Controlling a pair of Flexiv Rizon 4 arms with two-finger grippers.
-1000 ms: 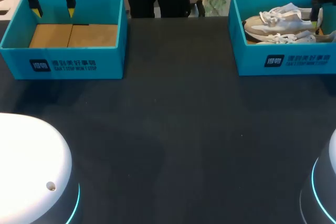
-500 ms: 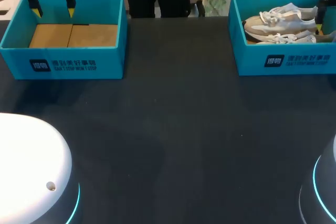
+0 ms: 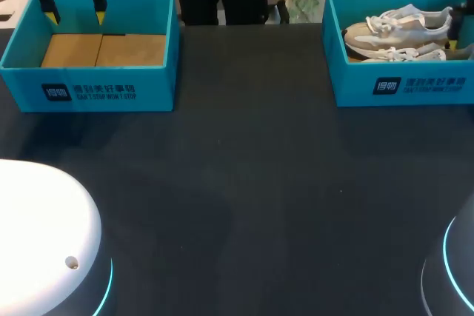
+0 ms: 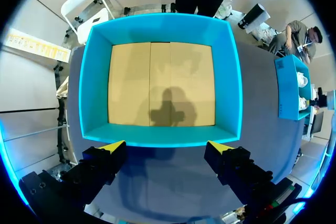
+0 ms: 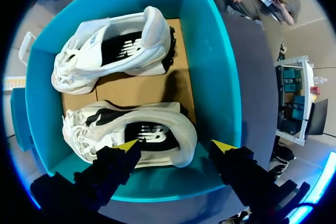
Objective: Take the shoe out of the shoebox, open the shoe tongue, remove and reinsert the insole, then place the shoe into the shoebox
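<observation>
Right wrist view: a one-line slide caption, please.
Open right gripper over the near shoe, a second shoe beyond it, both in the teal shoebox.

Right claw [image 5: 170,144] farther right (head view)

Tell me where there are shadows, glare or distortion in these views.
Left wrist view: a shadow, likely of the left gripper, falls on the cardboard floor of the empty shoebox. Head view: the white dome is washed out by glare. Right wrist view: the fisheye curves the walls of the other shoebox.

Left pincer [image 4: 165,146] fingers spread wide, right pincer [image 5: 176,145] likewise spread, both pointing downward
</observation>
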